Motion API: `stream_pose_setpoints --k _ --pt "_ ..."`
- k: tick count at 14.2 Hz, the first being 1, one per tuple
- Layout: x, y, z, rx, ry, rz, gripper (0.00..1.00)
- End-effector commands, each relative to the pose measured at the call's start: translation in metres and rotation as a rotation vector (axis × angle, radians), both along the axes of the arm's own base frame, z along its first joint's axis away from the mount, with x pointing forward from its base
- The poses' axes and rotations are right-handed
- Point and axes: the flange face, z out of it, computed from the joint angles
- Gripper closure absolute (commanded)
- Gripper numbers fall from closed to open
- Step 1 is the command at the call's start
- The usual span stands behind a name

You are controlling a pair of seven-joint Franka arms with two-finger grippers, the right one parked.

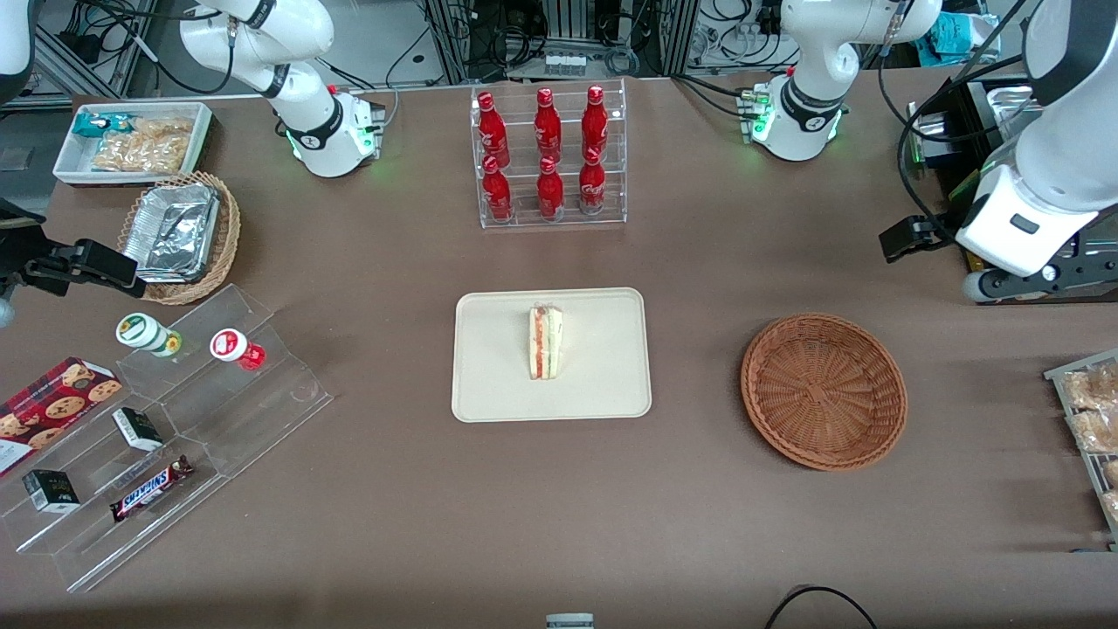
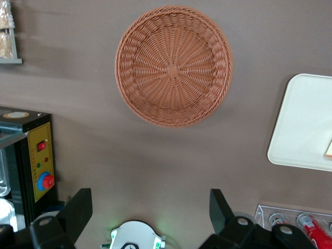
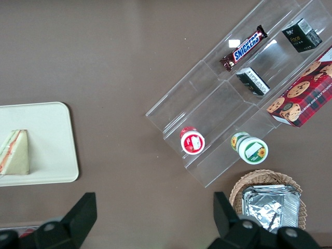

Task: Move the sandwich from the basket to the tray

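The sandwich (image 1: 545, 342), a white wedge with red and green layers, lies on the cream tray (image 1: 489, 384) at the table's middle. It also shows in the right wrist view (image 3: 14, 153) on the tray (image 3: 52, 140). The reddish-brown basket (image 1: 824, 390) sits empty beside the tray, toward the working arm's end. My left gripper (image 1: 908, 238) is raised above the table, farther from the front camera than the basket, open and empty. In the left wrist view the open gripper (image 2: 150, 207) looks down on the basket (image 2: 174, 65), the tray (image 2: 306, 119) and a sliver of sandwich (image 2: 329, 150).
A clear rack of red bottles (image 1: 548, 157) stands farther from the front camera than the tray. A stepped acrylic shelf with snacks (image 1: 157, 437), a tan foil-container basket (image 1: 179, 236) and a white bin (image 1: 131, 140) lie toward the parked arm's end. A black control box (image 2: 31, 161) is near my gripper.
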Motion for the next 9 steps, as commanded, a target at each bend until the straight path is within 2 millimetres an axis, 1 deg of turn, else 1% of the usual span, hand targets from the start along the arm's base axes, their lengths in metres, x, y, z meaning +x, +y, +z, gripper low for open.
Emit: stream_pose_setpoints --k 1,4,6,9 --pt "-0.023 0.006 0.013 0.0 0.011 0.009 0.0" --pt "-0.042 0.01 0.006 0.006 0.014 0.005 0.0" --pt "-0.042 0.018 0.008 0.007 0.009 0.017 0.0" --pt "-0.04 0.017 0.013 0.006 -0.005 0.017 0.0"
